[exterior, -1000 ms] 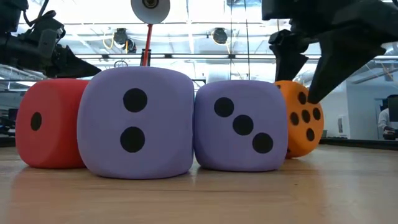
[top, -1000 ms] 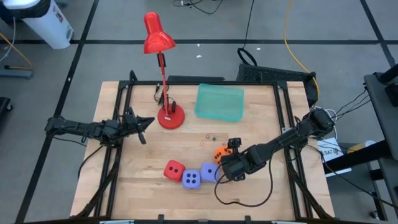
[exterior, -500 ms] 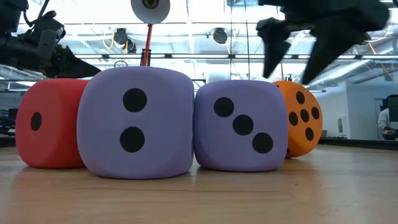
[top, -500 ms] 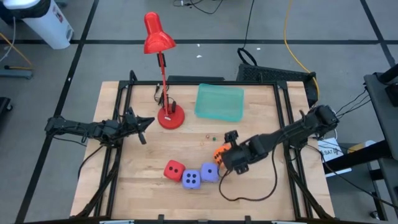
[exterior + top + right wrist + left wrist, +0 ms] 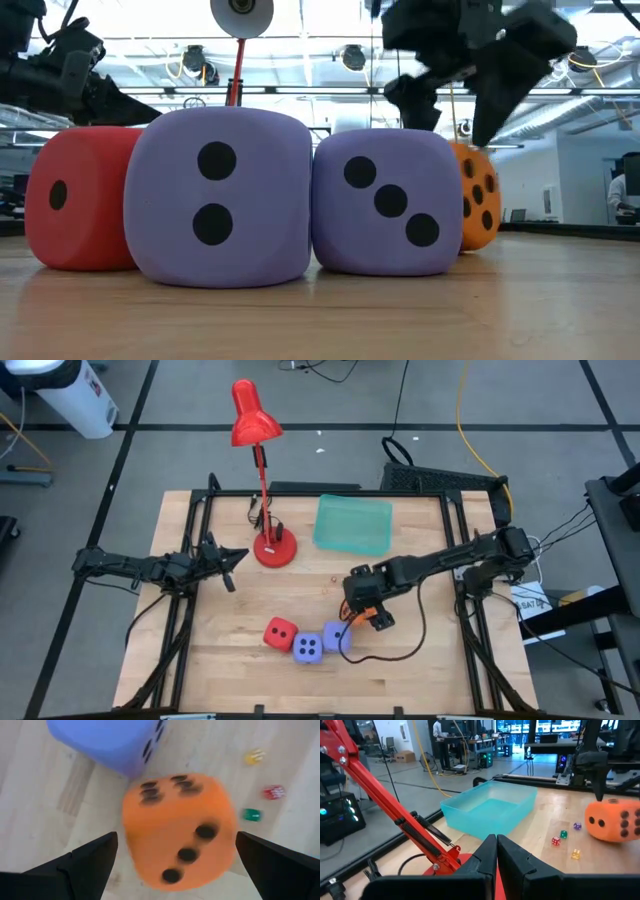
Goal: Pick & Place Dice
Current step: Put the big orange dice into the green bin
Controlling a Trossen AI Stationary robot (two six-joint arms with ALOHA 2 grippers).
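Right gripper [image 5: 362,603] hangs directly over the orange die [image 5: 179,831], fingers spread wide to either side of it and not touching it; in the right wrist view one dark finger [image 5: 82,862] shows close by each flank of the cube, with almost no wood between. Orange die sits on the wooden table [image 5: 230,660] toward the right-centre, just behind and beside the nearer lavender die [image 5: 388,202], whose front face shows three pips. Touching that one is the second lavender die [image 5: 218,196], two pips facing the low camera, and pressed against its other side is the red die [image 5: 78,198] with a single pip showing. From above, red, lavender, lavender run in a shallow curve near the table's front edge, with the orange cube mostly hidden under the gripper.

Left gripper [image 5: 496,851] waits at the left side of the table, fingers pressed together, pointing toward the red desk lamp [image 5: 262,480], whose base stands near the table's back-left. Behind the middle of the table lies a translucent teal bin [image 5: 353,524]. Between that bin and the orange die, a few tiny coloured dice [image 5: 563,839] are scattered on the wood: red, green, purple and yellow ones show in the left wrist view.
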